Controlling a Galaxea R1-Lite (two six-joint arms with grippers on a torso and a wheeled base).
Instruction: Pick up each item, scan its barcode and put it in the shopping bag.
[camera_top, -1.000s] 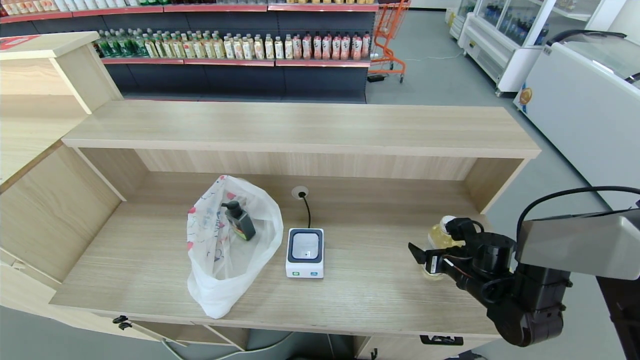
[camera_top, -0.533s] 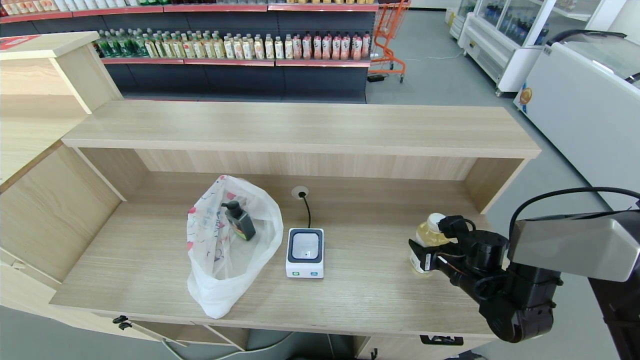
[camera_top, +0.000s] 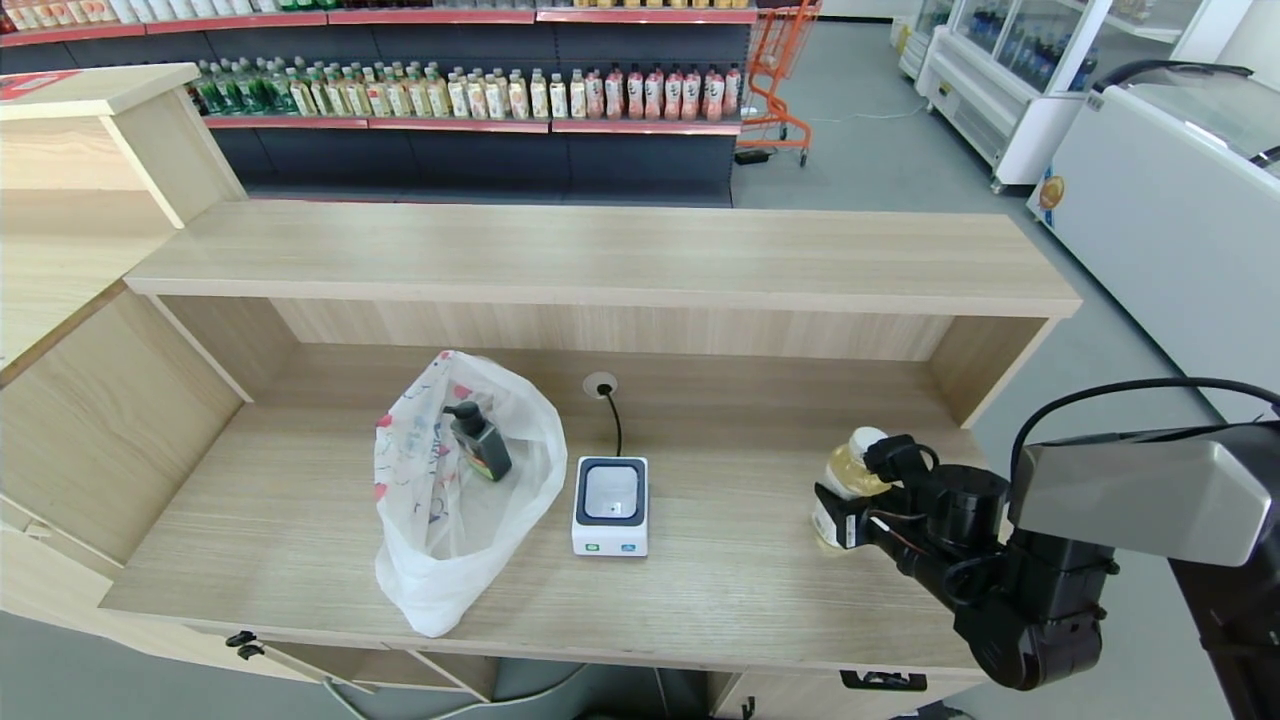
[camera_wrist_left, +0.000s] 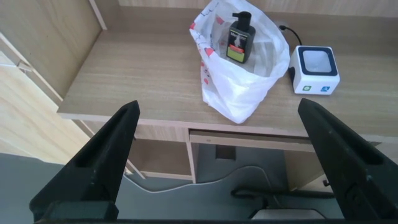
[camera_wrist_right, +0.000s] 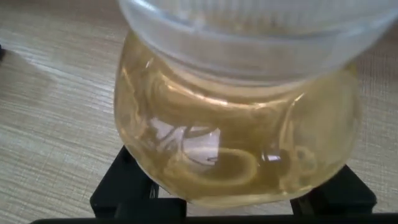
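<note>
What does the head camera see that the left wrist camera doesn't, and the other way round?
Head camera's extras: the right hand gripping a bottle of yellowish liquid at the right end of the counter, plus the drink shelves and freezers behind. Left wrist camera's extras: its own left hand, fingers wide open, and a closer view under the counter. Shared: the shopping bag holding a dark pump bottle, the white scanner beside it, and the counter top.

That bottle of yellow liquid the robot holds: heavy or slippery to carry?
Probably heavy for its size: the bottle looks nearly full of liquid. Its clear, smooth wall may be slippery, so the right tool, shut on it, likely needs a firm grip. The liquid could slosh if tilted.
</note>
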